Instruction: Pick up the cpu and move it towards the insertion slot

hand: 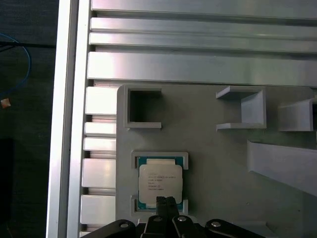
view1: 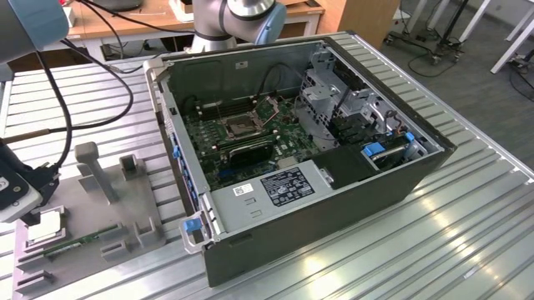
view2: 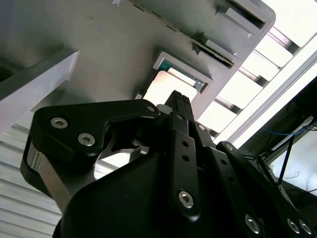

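Gripper [hand: 166, 200] was held over cpu [hand: 159, 179] edge, fingers clenched together, empty; cpu was seated in grey fixture [hand: 223, 163] recess.

Gripper: your gripper [view1: 32, 215] hung at the exterior view's left edge, its dark tip right over the cpu [view1: 47, 230]; you could not tell whether it touched.
Cpu: it lay flat, pale face up, in a pocket of the grey holder tray [view1: 100, 215].
Memory stick [view1: 79, 244]: green, in the same tray, just beside the cpu.
Insertion slot [view1: 239, 127]: it sat in the green board inside the open computer case [view1: 401, 181], well apart from your gripper.
Table [view1: 442, 250]: ribbed metal, it carried tray and case.
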### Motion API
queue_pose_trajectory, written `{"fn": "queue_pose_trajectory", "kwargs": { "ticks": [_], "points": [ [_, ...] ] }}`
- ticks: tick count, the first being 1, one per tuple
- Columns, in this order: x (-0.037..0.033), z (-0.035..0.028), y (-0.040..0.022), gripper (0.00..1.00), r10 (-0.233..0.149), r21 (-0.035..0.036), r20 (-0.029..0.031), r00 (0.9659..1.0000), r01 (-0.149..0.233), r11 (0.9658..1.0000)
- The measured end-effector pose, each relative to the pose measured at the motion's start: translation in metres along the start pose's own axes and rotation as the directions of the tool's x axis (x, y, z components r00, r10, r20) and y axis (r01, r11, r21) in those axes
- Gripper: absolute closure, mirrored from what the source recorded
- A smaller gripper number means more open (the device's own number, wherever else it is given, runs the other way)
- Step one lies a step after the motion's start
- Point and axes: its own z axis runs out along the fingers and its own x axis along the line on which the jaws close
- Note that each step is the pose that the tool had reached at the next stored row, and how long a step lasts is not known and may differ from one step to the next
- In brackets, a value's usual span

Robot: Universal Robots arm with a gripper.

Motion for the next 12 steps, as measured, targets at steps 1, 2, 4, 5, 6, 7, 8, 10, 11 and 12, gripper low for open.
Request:
{"fn": "queue_pose_trajectory", "kwargs": {
  "ticks": [1, 2, 4, 5, 6, 7, 8, 10, 11, 12],
  "points": [
    [0.0004, 0.0008, -0.0001, 0.89, 0.0, 0.0, 0.0, 1.0, 0.0, 1.0],
    [0.0004, 0.0012, -0.0001, 0.89, 0.0, 0.0, 0.0, 1.0, 0.0, 1.0],
    [0.0004, 0.0012, -0.0001, 0.89, 0.0, 0.0, 0.0001, 1.0, 0.0, 1.0],
    [0.0004, 0.0012, -0.0001, 0.89, 0.0, 0.0, 0.0, 1.0, 0.0, 1.0],
    [0.0004, 0.0012, -0.0001, 0.89, 0.0, 0.0, 0.0, 1.0, 0.0, 1.0],
    [0.0004, 0.0013, -0.0001, 0.89, 0.0, 0.0, 0.0001, 1.0, 0.0, 1.0],
    [0.0004, 0.0013, -0.0001, 0.89, 0.0, 0.0, 0.0, 1.0, 0.0, 1.0],
    [0.0004, 0.0013, -0.0001, 0.89, 0.0, 0.0, 0.0, 1.0, 0.0, 1.0],
    [0.0004, 0.0013, -0.0001, 0.89, 0.0, 0.0, 0.0, 1.0, 0.0, 1.0],
    [0.0004, 0.0013, -0.0001, 0.89, 0.0, 0.0001, 0.0, 1.0, 0.0, 1.0]
  ]
}}
